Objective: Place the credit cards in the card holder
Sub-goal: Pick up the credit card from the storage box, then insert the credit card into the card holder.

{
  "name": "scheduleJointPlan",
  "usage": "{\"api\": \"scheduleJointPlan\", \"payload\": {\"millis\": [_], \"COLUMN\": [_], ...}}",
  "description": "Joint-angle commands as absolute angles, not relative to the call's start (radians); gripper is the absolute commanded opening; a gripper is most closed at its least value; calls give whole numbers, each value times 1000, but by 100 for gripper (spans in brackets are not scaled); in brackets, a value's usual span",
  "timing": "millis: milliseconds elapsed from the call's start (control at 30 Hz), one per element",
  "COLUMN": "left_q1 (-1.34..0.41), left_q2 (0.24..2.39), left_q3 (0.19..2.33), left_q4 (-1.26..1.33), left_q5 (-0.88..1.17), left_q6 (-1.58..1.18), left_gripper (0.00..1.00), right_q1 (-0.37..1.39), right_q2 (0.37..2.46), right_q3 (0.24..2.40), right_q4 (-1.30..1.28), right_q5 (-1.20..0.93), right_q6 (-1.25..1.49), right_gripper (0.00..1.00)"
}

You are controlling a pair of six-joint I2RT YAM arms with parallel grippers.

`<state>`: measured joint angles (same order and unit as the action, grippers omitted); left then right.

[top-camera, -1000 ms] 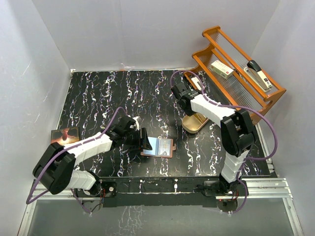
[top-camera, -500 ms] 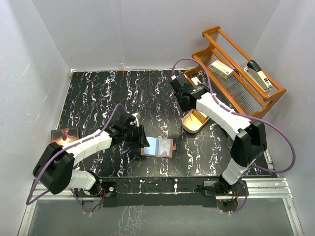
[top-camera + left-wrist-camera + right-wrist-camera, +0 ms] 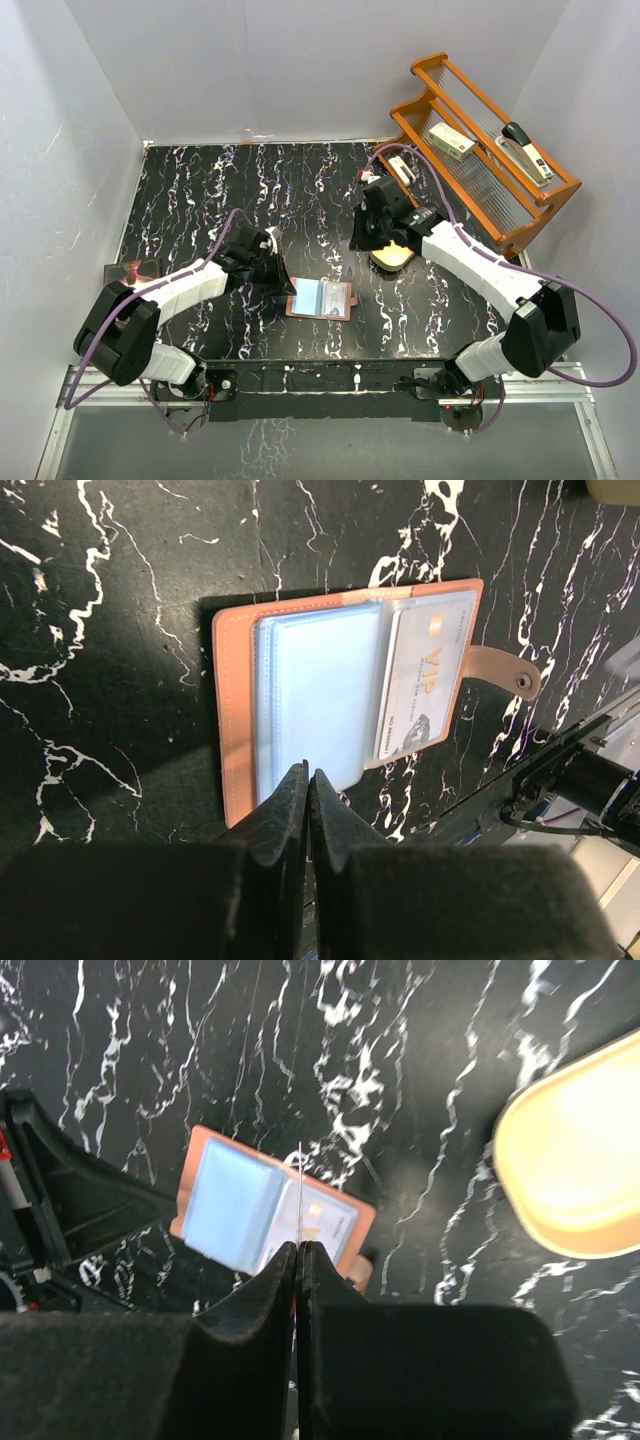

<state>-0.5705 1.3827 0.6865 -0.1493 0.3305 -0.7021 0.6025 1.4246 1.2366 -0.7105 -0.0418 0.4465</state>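
Observation:
The card holder (image 3: 321,298) lies open on the black marbled table, with its snap tab (image 3: 505,670) pointing right. A light credit card marked VIP (image 3: 425,680) sits in its right clear pocket, and bluish clear sleeves (image 3: 315,690) cover the left half. My left gripper (image 3: 307,775) is shut with nothing in it, at the holder's left edge (image 3: 282,281). My right gripper (image 3: 297,1247) is shut on a thin credit card (image 3: 300,1190) that shows edge-on, so its colour is hidden. It hovers right of and behind the holder (image 3: 270,1210), left of the dish (image 3: 362,238).
A tan wooden dish (image 3: 393,256) lies under the right arm. An orange wooden rack (image 3: 480,175) at the back right holds a stapler (image 3: 527,150) and a small box (image 3: 452,140). A dark booklet (image 3: 130,270) lies at the table's left edge.
The left gripper has shut at the card holder's left edge. The right arm has swung from beside the rack forward and left, toward the holder.

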Motion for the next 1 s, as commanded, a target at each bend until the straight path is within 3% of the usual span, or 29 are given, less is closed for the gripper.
{"api": "scheduleJointPlan", "payload": {"millis": [0,500,967], "left_q1": [-558,-557,-558], "left_q2": [1398,1446,1443], "left_q3": [671,628,604], "left_q4": [-135,-144,-142], "left_q5": [364,335,331], "left_q6": [-692,-674,-686], "left_gripper": [0,0,0], "right_q1": [613,622,623], "right_q2": [1382,1398,1473], "right_q3": [1149,884,816], "right_q4": [-541,-281,-171], "right_q5": [-182,-382,-400], "right_q6": [570,729,754], "right_gripper": [0,0,0]}}
